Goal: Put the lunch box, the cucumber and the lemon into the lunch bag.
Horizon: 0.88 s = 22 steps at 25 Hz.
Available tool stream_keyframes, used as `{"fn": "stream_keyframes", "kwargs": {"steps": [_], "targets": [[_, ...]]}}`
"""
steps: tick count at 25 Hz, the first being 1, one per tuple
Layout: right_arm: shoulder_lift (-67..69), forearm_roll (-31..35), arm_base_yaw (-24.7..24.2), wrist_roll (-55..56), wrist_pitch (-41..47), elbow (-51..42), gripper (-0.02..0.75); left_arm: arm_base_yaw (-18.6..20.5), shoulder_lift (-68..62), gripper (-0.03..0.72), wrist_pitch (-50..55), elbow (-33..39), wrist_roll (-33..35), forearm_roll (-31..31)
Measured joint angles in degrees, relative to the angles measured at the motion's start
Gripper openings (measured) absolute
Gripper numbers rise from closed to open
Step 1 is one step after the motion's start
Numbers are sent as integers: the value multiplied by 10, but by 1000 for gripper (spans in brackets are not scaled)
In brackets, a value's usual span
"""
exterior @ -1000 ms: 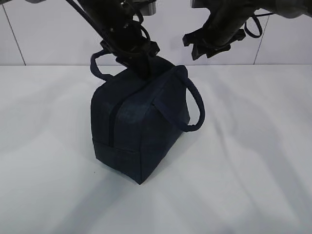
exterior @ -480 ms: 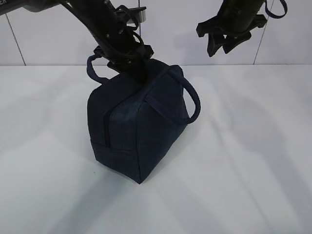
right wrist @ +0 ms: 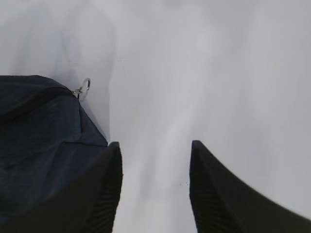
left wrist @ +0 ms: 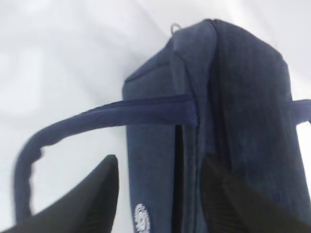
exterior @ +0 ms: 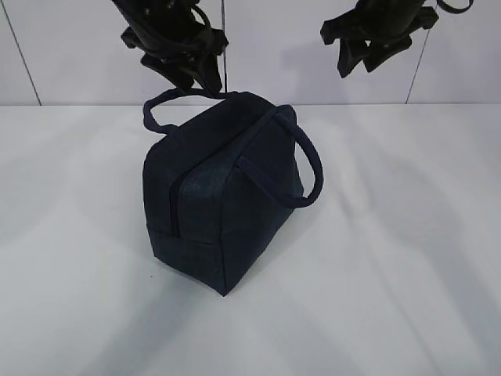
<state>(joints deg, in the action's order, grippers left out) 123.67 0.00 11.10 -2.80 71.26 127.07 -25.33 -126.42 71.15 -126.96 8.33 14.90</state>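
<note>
The dark navy lunch bag [exterior: 223, 196] stands zipped shut in the middle of the white table, its two loop handles sticking out to the sides. My left gripper [exterior: 200, 78] hangs just above the bag's far top edge, open and holding nothing. In the left wrist view its fingers [left wrist: 160, 160] stand apart over the bag [left wrist: 243, 97], with one handle [left wrist: 97, 114], the white logo [left wrist: 142, 221] and the ring pull [left wrist: 176, 27] below. My right gripper [exterior: 360, 64] is high at the right, open [right wrist: 154, 145] and empty. The lunch box, the cucumber and the lemon are out of view.
The white table [exterior: 407, 258] spreads around the bag, with a white tiled wall [exterior: 70, 55] behind it. In the right wrist view the bag's corner [right wrist: 39, 145] and its metal ring pull [right wrist: 83, 89] lie at the left.
My left gripper has opened, let go of the bag's top and lifted clear of it. The bag has settled a little. The right gripper has risen slightly.
</note>
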Motion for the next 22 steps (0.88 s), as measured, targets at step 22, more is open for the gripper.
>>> {"fn": "stream_keyframes", "kwargs": {"steps": [22], "targets": [[-257,0,0,0,2,-258,321,2,252,335,3,194,-34,-75]]}}
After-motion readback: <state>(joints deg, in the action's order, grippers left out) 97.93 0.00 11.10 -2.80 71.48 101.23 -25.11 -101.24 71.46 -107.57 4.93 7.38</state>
